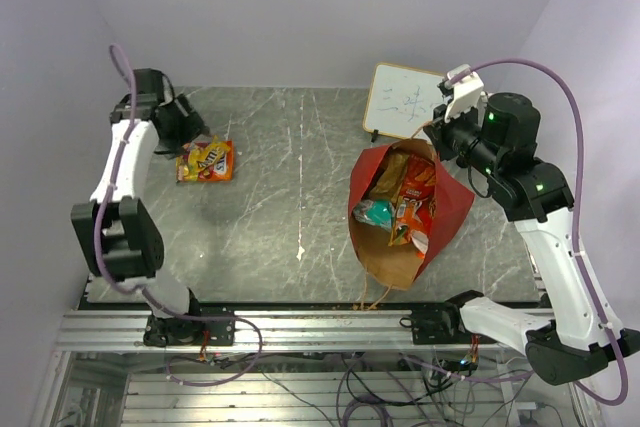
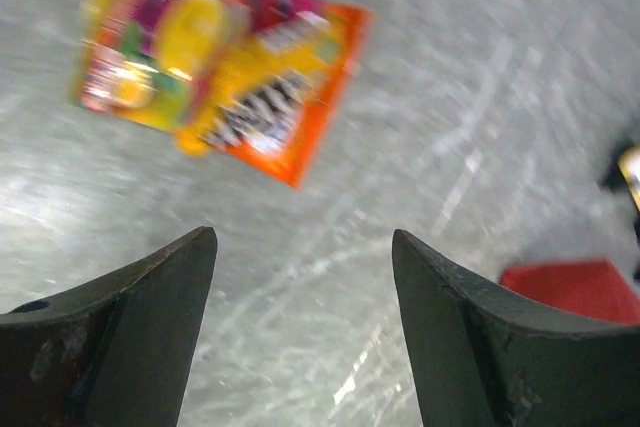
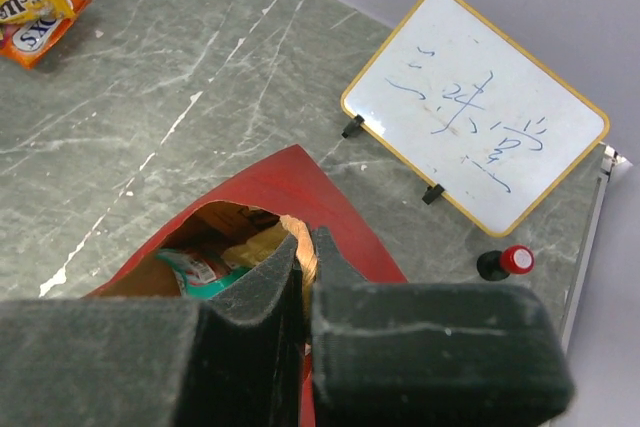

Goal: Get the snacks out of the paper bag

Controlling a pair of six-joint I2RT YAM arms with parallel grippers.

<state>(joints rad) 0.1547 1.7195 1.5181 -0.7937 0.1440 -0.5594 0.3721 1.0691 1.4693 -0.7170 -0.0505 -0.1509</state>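
Observation:
The red paper bag (image 1: 440, 219) lies in the right half of the table with its mouth tipped up, showing its brown inside (image 3: 215, 222). Several snacks sit in it: a tan-brown chip bag (image 1: 389, 175), a red chip bag (image 1: 416, 199) and a teal packet (image 1: 375, 212). My right gripper (image 3: 308, 242) is shut on the bag's twisted cord handle (image 3: 302, 247) at the far rim. Two small yellow-orange packets (image 1: 205, 160) lie on the table at the far left. My left gripper (image 2: 300, 237) hangs open well above the table beside them (image 2: 220, 57), with nothing between its fingers.
A small whiteboard (image 1: 404, 99) stands at the back right, just behind the bag. A red-capped dark bottle (image 3: 505, 262) stands next to it, near the table's right edge. Walls close in the table on the left, back and right.

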